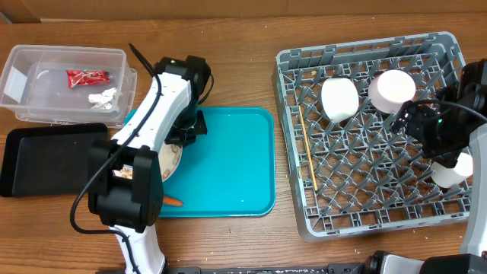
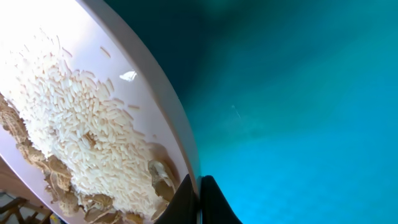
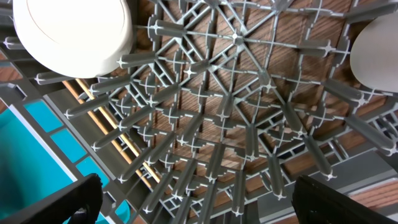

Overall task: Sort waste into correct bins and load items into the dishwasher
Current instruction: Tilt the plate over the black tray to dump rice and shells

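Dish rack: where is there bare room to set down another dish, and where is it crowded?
Free: the dish rack's near middle, between the chopsticks and the near-right cup. Crowded: the far side, with the far-left cup, the far-right cup and the right arm.

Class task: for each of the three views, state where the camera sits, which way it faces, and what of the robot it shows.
Overhead: above the table, facing down; left arm, right arm, teal tray, dish rack.
Left wrist: low over the tray, along the plate of rice; left gripper pinches its rim.
Right wrist: above the rack, facing down; right gripper open.
Shared: chopsticks, overhead and right wrist.
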{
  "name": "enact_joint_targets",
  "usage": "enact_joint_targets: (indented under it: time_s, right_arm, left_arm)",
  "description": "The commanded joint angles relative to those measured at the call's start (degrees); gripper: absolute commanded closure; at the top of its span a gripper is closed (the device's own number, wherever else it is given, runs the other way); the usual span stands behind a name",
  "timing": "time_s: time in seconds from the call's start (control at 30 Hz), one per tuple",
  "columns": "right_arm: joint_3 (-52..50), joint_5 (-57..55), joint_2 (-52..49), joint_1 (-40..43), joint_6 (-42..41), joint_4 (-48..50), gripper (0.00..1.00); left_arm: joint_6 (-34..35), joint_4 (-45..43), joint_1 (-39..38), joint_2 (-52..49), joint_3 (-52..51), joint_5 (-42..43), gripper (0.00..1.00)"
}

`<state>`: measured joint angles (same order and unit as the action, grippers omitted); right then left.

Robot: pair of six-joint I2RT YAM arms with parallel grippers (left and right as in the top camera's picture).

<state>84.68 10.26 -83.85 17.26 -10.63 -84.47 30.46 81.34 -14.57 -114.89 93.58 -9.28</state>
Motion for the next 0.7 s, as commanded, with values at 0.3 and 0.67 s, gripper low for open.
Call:
enact_joint_targets:
  time_s: [0.3,0.67]
  right_arm:
    - [-0.1,-0.3,0.5,0.1,0.7,0.5,0.0]
    - [-0.1,-0.3,0.5,0.1,1.5,0.7,0.0]
  left_arm:
    - [-9.0,4.6,8.2,4.7,6.9,1.0,0.96]
    - [-18.6,1.2,23.4,6.7,6.9,7.0,0.96]
